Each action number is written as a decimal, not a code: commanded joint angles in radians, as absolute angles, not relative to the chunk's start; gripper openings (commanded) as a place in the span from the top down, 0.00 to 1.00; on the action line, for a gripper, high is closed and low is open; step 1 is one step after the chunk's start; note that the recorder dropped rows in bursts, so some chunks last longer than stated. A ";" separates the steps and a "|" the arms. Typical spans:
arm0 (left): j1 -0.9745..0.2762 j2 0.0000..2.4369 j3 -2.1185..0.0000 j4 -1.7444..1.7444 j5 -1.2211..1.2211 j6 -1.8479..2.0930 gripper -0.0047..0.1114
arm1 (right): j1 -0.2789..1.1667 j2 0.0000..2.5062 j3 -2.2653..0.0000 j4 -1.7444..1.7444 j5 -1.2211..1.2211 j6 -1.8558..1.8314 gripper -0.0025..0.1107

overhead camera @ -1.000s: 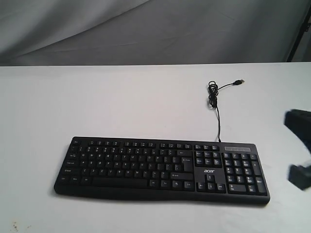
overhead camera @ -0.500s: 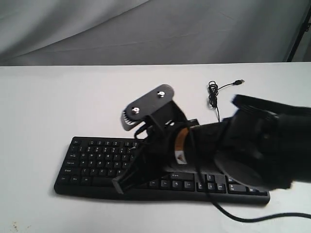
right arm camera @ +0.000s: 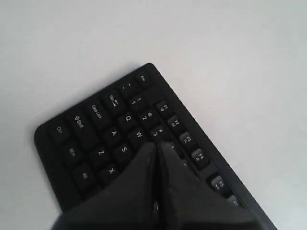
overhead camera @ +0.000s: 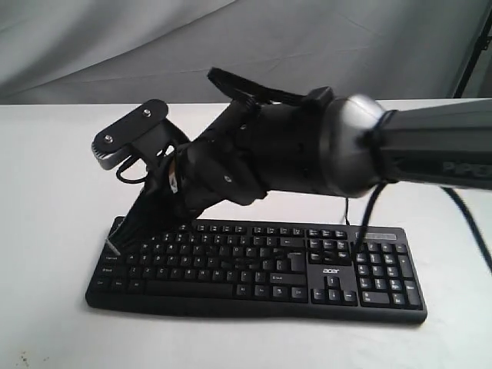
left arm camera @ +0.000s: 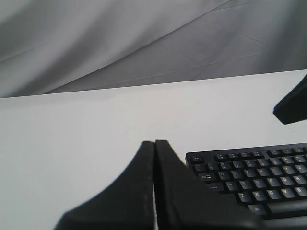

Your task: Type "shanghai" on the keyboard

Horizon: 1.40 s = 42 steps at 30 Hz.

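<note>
Right gripper (overhead camera: 115,244) has swung in from the right edge to the left end of the keyboard (overhead camera: 261,265), which lies lower centre on the surface (overhead camera: 54,169). Jaws pressed together, tip over the W/E keys. Left gripper (left arm camera: 154,143) jaws also closed. Typing looks about to start, with S close by.

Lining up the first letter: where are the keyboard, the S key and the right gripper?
keyboard (overhead camera: 231,265), exterior view, on its letter keys.
S key (right arm camera: 123,149), right wrist view, on the keycap.
right gripper (right arm camera: 157,143), right wrist view, between its closed fingertips.
</note>
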State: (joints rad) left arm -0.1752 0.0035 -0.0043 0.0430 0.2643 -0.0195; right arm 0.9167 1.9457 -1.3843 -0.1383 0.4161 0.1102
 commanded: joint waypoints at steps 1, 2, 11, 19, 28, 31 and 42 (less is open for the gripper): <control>-0.179 0.000 0.000 0.044 0.259 -0.022 0.96 | 0.931 2.043 -1.415 -0.113 0.336 0.060 0.98; -0.179 0.000 0.000 0.044 0.259 -0.022 0.96 | 0.941 2.071 -1.415 -0.113 0.304 0.052 0.98; -0.179 0.000 0.000 0.044 0.259 -0.022 0.96 | 0.952 2.134 -1.415 -0.087 0.209 0.051 0.98; -0.179 0.000 0.000 0.044 0.259 -0.022 0.96 | 0.952 2.160 -1.415 -0.094 0.195 0.034 0.98; -0.179 0.000 0.000 0.044 0.259 -0.022 0.96 | 0.939 2.162 -1.415 -0.094 0.220 0.027 0.98; -0.179 0.000 0.000 0.044 0.259 -0.022 0.96 | 0.939 2.179 -1.415 -0.098 0.221 0.027 0.98; -0.179 0.000 0.000 0.044 0.259 -0.022 0.96 | 0.936 2.190 -1.415 -0.098 0.224 0.027 0.98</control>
